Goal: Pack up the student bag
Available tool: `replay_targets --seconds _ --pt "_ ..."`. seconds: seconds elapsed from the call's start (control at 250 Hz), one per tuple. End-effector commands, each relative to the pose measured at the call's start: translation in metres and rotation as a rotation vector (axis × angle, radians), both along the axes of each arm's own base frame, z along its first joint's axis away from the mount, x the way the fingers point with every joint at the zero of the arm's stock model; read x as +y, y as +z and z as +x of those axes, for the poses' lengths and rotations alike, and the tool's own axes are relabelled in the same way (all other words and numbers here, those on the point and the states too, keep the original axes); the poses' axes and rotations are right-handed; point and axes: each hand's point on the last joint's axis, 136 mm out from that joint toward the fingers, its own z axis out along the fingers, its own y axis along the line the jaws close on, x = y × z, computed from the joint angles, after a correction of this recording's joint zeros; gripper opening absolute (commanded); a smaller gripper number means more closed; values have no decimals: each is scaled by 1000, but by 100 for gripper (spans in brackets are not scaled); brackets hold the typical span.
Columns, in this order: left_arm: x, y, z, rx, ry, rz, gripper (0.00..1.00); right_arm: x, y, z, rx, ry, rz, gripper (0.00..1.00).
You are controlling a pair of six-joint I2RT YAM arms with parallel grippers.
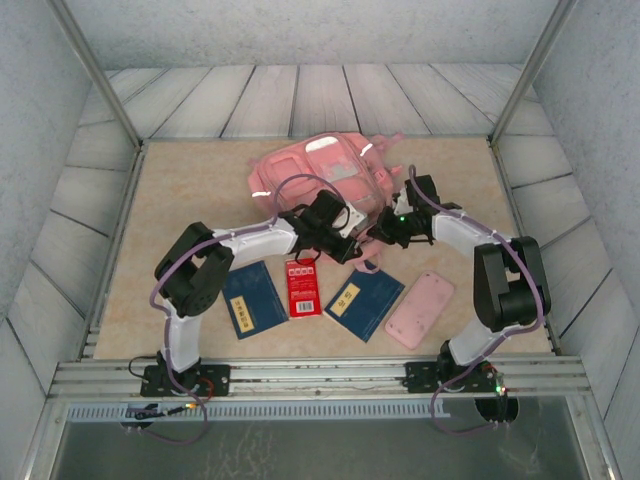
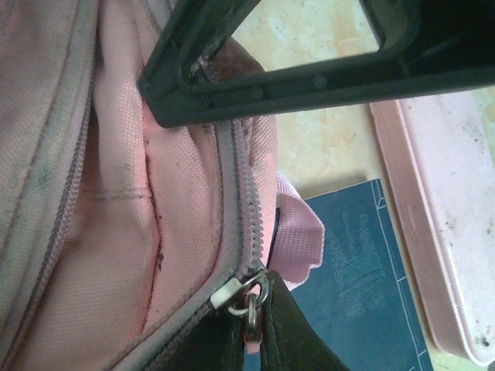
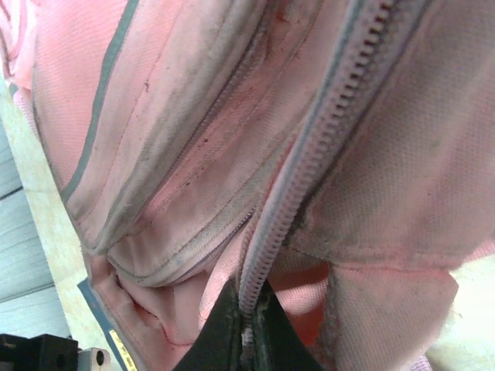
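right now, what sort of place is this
Most likely a robot lab cell: a tabletop boxed in by grey panel walls, a left arm and right arm bolted to an aluminium rail, and the student bag laid out with two blue notebooks.

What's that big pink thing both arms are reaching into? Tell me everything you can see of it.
It is a large pink backpack of woven fabric, somewhat grubby, with front pockets, zips and white reflective strips. It lies front up toward the back of the table. The left gripper is shut on its zip pull; the right gripper is shut on the backpack's zip edge.
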Motion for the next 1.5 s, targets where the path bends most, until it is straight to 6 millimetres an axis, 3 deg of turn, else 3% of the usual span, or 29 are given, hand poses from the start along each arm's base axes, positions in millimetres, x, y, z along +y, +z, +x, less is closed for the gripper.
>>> replay_targets --seconds 0.0,0.136,0.3,0.432,0.683,0.823,0.947,1.143,1.367,1.431,1.495 --pt "4 19 7 -99 17 2 0 2 7 2 -21 41 -33 0" --pt "29 10 13 -88 121 42 0 -4 17 8 -64 54 -78 0" --pt "80 -6 20 -43 260 78 0 -10 35 15 -114 81 -137 0" --pt "117 -7 27 -26 337 74 0 -15 53 20 -163 118 -186 0" --pt "163 -6 36 -31 412 128 0 -35 61 25 -181 120 -279 0" --pt "184 -11 33 -11 439 136 0 -47 66 37 -203 97 -283 0" --pt "187 -7 18 -18 383 143 0 -52 70 51 -222 99 -273 0" --pt "180 11 -10 -6 304 33 0 -50 61 81 -239 117 -288 0" --pt "163 6 -37 70 205 5 0 -37 47 113 -223 106 -227 0" --pt "160 -1 -38 72 201 40 0 -38 43 120 -222 101 -237 0" --pt "170 -9 -24 42 294 115 0 -47 39 126 -214 89 -289 0"
